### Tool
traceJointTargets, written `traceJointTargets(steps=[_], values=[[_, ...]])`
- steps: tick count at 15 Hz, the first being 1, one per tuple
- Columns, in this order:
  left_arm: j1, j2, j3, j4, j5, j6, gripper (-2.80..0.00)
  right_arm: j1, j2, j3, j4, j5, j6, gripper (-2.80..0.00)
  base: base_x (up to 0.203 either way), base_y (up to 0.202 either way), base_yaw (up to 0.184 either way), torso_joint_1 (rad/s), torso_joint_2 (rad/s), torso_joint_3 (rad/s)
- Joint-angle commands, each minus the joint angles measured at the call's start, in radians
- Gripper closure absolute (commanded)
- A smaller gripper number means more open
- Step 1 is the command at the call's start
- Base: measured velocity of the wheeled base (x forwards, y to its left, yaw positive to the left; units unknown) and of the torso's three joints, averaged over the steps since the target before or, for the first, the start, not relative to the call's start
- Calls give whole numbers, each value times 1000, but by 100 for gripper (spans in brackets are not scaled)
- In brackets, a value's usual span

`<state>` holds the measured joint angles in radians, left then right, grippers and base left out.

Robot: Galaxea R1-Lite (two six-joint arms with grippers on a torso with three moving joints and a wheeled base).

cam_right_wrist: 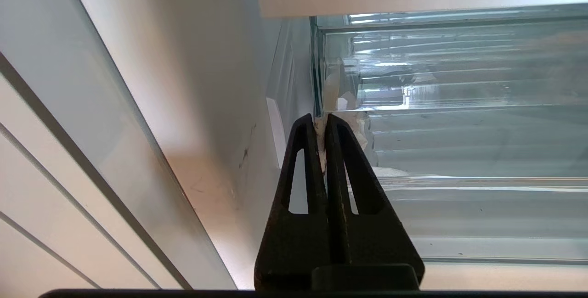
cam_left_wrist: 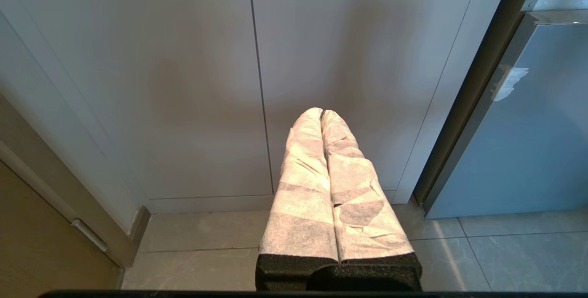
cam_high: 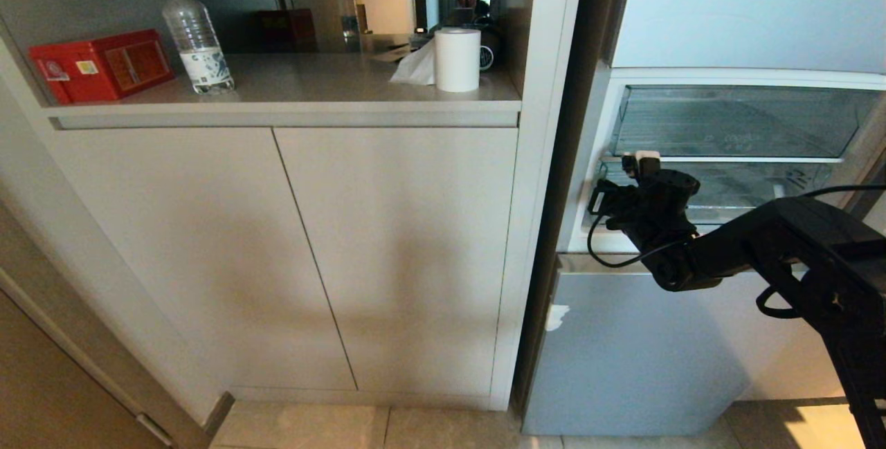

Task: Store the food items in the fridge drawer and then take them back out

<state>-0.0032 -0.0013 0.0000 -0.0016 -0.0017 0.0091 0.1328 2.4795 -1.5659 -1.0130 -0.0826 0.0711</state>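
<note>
Right gripper [cam_right_wrist: 321, 121] at the fridge drawer [cam_right_wrist: 459, 151], fingers together.
Left gripper [cam_left_wrist: 321, 114] closed, low; tissue roll [cam_high: 457, 59], bottle [cam_high: 197, 37], red box [cam_high: 100, 65] upper left.

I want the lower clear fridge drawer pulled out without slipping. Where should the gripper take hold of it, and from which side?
Probably the tall see-through front lip of the fridge drawer, near its left end, coming straight in from the front. That thin upright edge suits a pinch; the ribbed floor offers no hold. The right gripper looks shut there already.
</note>
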Motion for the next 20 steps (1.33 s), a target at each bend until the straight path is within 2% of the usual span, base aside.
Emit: traceJointTargets(steps=[1, 8, 12, 16, 17, 20], values=[[0, 1, 2, 0, 0, 0, 0, 1, -28, 25, -8, 0, 1, 0, 0, 0, 0, 0, 0, 0], [0, 1, 2, 0, 0, 0, 0, 1, -208, 320, -56, 12, 47, 0, 0, 0, 0, 0, 0, 0], [0, 1, 2, 0, 0, 0, 0, 3, -309, 614, -133, 16, 47, 0, 0, 0, 0, 0, 0, 0], [0, 1, 2, 0, 0, 0, 0, 29, -430, 847, -219, 25, 46, 0, 0, 0, 0, 0, 0, 0], [0, 1, 2, 0, 0, 0, 0, 42, -474, 895, -233, 24, 46, -280, 0, 0, 0, 0, 0, 0], [0, 1, 2, 0, 0, 0, 0, 71, -589, 1025, -238, 19, 49, -280, 0, 0, 0, 0, 0, 0]])
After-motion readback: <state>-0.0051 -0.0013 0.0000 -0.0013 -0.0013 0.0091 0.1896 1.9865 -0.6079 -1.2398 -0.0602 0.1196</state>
